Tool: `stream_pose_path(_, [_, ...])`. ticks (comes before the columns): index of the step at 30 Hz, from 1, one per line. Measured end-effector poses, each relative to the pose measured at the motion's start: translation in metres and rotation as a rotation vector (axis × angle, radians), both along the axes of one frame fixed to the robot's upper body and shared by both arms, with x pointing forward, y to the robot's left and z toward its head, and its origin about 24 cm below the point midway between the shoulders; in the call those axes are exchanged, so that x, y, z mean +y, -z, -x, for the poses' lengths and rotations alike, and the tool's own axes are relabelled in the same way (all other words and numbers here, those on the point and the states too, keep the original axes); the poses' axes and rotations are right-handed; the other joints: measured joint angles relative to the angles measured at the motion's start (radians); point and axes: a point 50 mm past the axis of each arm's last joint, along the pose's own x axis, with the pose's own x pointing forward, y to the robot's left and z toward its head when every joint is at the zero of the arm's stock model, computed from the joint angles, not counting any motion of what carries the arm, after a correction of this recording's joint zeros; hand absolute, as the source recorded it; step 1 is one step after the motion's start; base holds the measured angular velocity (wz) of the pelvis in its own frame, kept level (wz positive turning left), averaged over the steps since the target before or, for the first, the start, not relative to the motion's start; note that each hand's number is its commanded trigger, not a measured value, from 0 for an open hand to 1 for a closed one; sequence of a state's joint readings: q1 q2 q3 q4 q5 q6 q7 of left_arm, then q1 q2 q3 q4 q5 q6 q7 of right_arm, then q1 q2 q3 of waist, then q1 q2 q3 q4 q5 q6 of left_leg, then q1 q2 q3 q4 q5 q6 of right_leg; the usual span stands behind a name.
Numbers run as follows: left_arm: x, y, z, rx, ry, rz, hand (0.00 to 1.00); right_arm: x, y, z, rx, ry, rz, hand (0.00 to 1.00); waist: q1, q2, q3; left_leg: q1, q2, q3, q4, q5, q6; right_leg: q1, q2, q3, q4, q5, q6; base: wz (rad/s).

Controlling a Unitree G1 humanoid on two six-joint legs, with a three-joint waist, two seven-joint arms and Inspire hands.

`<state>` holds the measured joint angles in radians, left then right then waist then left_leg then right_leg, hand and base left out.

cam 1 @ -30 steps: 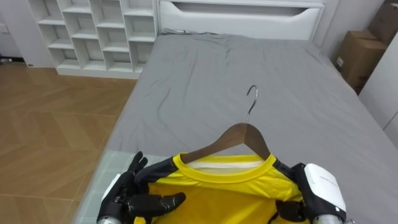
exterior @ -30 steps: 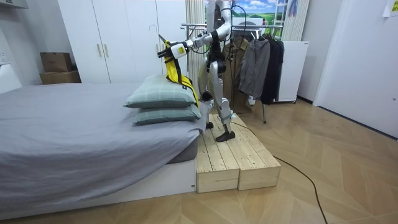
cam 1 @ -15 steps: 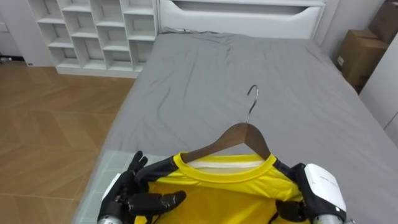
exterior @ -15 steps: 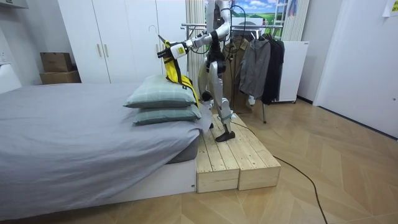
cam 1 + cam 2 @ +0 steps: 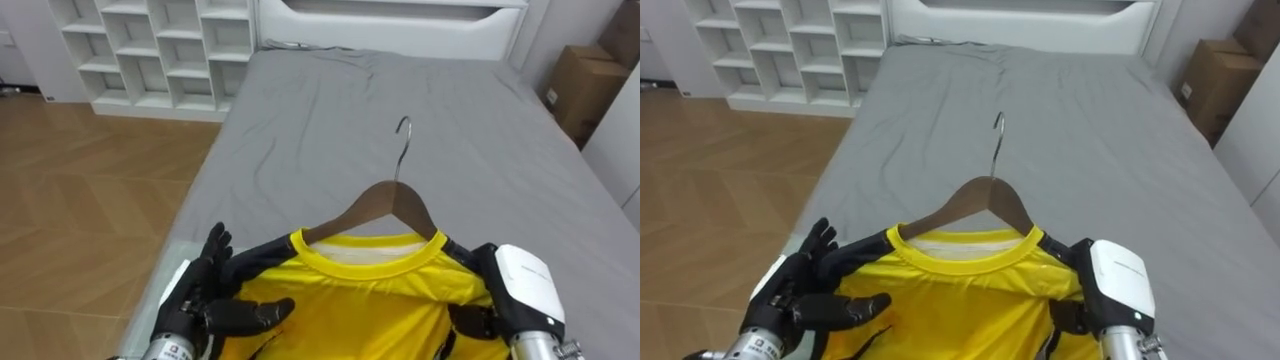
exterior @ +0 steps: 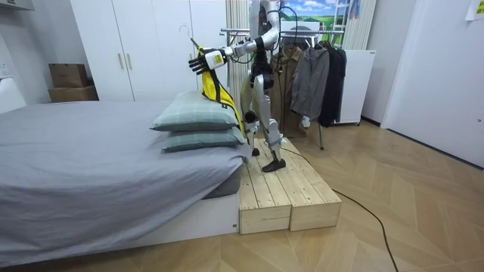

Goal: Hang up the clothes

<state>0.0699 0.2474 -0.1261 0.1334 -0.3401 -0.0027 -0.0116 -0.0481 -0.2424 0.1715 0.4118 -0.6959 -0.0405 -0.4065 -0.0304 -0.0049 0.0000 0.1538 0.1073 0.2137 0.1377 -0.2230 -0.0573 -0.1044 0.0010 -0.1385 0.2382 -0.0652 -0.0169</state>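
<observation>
I hold a yellow shirt [image 5: 370,300] with dark sleeves up in front of me over the foot of the bed. It hangs on a wooden hanger [image 5: 385,205] whose metal hook [image 5: 403,135] points away from me. My left hand [image 5: 205,295] is open around the shirt's left shoulder: fingers stretched up, thumb held out in front of the yellow front. On the other shoulder my right hand [image 5: 525,290] grips the cloth with its dark fingers curled in. From the room view, the shirt [image 6: 214,87] hangs below my raised left hand [image 6: 198,60].
The grey bed [image 5: 330,110] stretches ahead to a white headboard [image 5: 390,25]. White shelves [image 5: 150,50] stand to the left, cardboard boxes [image 5: 580,80] to the right. I stand on a wooden platform [image 6: 280,189] by two pillows [image 6: 198,121]; a rack with hung clothes [image 6: 310,68] is behind me.
Both hands have risen slightly with the shirt and hanger. In the room view the left hand's fingers look more spread than before.
</observation>
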Motion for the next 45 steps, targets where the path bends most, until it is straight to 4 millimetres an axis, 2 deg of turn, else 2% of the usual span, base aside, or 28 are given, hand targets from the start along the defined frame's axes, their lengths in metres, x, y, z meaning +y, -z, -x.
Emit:
stream_pose_path(10, [0.002,-0.013,-0.004,-0.063,-0.012,-0.006,0.0,-0.013,0.003,0.01,-0.032,0.064,-0.011,1.0,-0.009,-0.01,0.0024,-0.003,-0.001,0.0,0.0,0.0,0.0,0.0,-0.001,0.001,0.0,-0.002,0.002,0.02])
stream_pose_path(18, [0.005,-0.014,-0.004,-0.067,-0.027,-0.011,0.0,-0.02,0.006,0.017,-0.046,0.11,-0.004,1.0,-0.013,-0.01,0.0025,-0.001,0.0,0.001,0.0,0.0,0.0,0.0,0.0,0.003,0.0,-0.001,0.001,0.0])
stream_pose_path(24, [0.008,-0.012,-0.003,-0.055,-0.032,-0.012,0.0,-0.022,0.011,0.025,-0.021,0.118,-0.002,1.0,-0.013,-0.012,0.0042,0.006,0.0,0.009,-0.001,0.0,0.0,0.0,0.002,0.01,0.004,-0.001,0.0,-0.03])
stream_pose_path(27, [0.008,-0.011,-0.003,-0.051,-0.033,-0.012,0.0,-0.023,0.011,0.025,-0.022,0.12,-0.002,1.0,-0.012,-0.015,0.0071,0.009,-0.001,0.029,-0.001,0.0,0.0,-0.002,0.004,0.024,0.005,-0.001,0.0,-0.11])
stream_pose_path(34, [0.006,0.004,0.001,0.009,-0.05,0.009,0.0,-0.024,0.016,0.032,0.001,0.129,-0.004,1.0,-0.022,-0.025,0.0132,0.011,-0.003,0.034,0.001,0.0,0.0,-0.006,0.002,0.034,0.013,-0.004,0.002,-0.02])
stream_pose_path(36, [0.006,0.006,0.001,0.016,-0.05,0.005,0.0,-0.024,0.017,0.033,0.006,0.13,-0.003,1.0,-0.022,-0.029,0.0125,0.002,-0.005,0.037,0.005,0.0,0.0,-0.018,0.001,0.038,0.02,-0.006,0.002,-0.04])
stream_pose_path(38, [0.005,0.008,0.003,0.026,-0.049,0.007,0.0,-0.025,0.019,0.037,0.017,0.134,-0.005,1.0,-0.022,-0.031,0.0115,-0.002,-0.005,0.058,0.012,-0.001,0.0,-0.02,0.0,0.042,0.019,-0.005,0.001,-0.07])
stream_pose_path(42, [0.005,0.017,0.008,0.062,-0.029,-0.054,0.0,-0.025,0.023,0.042,0.035,0.134,0.004,1.0,-0.02,-0.033,0.0095,0.0,-0.002,0.129,0.028,-0.003,-0.002,-0.025,0.005,0.058,0.016,0.005,-0.001,-0.21])
stream_pose_path(44, [0.006,0.019,0.011,0.071,-0.025,-0.075,0.0,-0.024,0.023,0.042,0.04,0.128,0.008,1.0,-0.016,-0.035,0.0056,0.009,0.002,0.182,0.032,-0.009,-0.004,-0.039,0.012,0.069,0.023,0.012,-0.006,-0.49])
stream_pose_path(45, [0.01,0.02,0.013,0.075,-0.033,-0.086,0.0,-0.023,0.023,0.041,0.04,0.119,-0.001,1.0,-0.014,-0.042,0.0035,0.009,0.002,0.231,0.04,-0.011,-0.003,-0.055,0.019,0.097,0.032,0.018,-0.008,-0.77])
